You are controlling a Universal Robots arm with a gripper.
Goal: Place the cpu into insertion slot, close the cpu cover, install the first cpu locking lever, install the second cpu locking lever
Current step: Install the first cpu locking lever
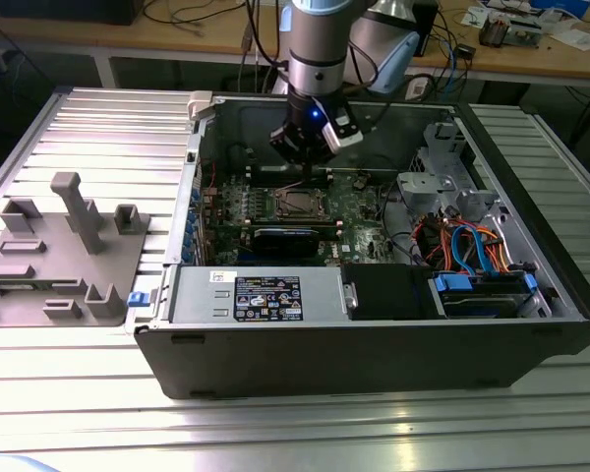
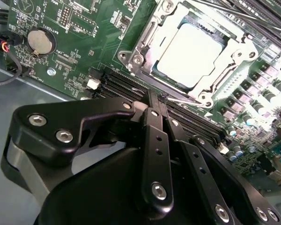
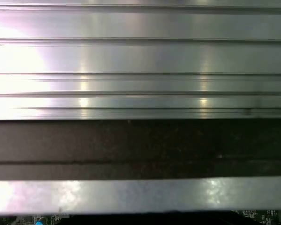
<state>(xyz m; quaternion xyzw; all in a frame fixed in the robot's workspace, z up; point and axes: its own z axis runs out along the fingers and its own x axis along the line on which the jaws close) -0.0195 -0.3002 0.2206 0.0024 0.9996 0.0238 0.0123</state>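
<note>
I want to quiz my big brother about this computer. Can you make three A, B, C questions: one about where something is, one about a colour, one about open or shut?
1. Where is the cpu?
A) on the grey tray outside the case
B) in the insertion slot
C) on the blue cables

2. What colour is the motherboard?
A) green
B) red
C) white

3. How is the cpu cover?
A) standing straight up
B) taken out of the case
C) lying flat around the cpu

Answers:
1 B, the cpu sits inside the slot's metal rim in the second wrist view.
2 A, the board around the slot is green.
3 C, the cover's frame lies flat around the cpu.
</note>
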